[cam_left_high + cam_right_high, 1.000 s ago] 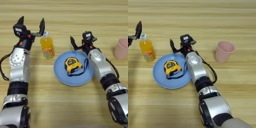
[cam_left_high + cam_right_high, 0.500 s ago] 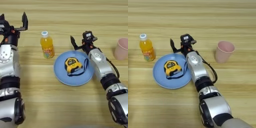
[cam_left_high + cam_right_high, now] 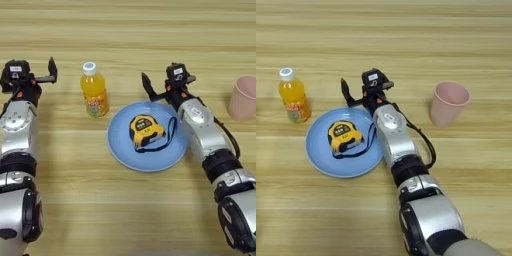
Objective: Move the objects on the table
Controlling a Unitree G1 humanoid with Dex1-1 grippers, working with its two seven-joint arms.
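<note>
Wooden table (image 3: 125, 30), long plank grain, fills both views; no room visible beyond it.

Change: left arm has pulled away leftward from the orange-drink bottle (image 3: 94, 90). A second ago its fingers were above and left of the bottle; now the left gripper (image 3: 47, 75) sits well clear to the bottle's left, near the frame edge, fingers spread, empty. Bottle stands upright and free, and that looks like lining up to grasp it.

Right gripper (image 3: 162, 87) unmoved: hovers at the far rim of the light-blue plate (image 3: 125, 150), fingers apart, holding nothing. Plate is just in front of it, with the tape measure (image 3: 145, 131) lying at plate centre, strap looped to one side. Pink cup (image 3: 448, 102) stands well off to its right, untouched.

Judgement: bottle not yet picked up.
</note>
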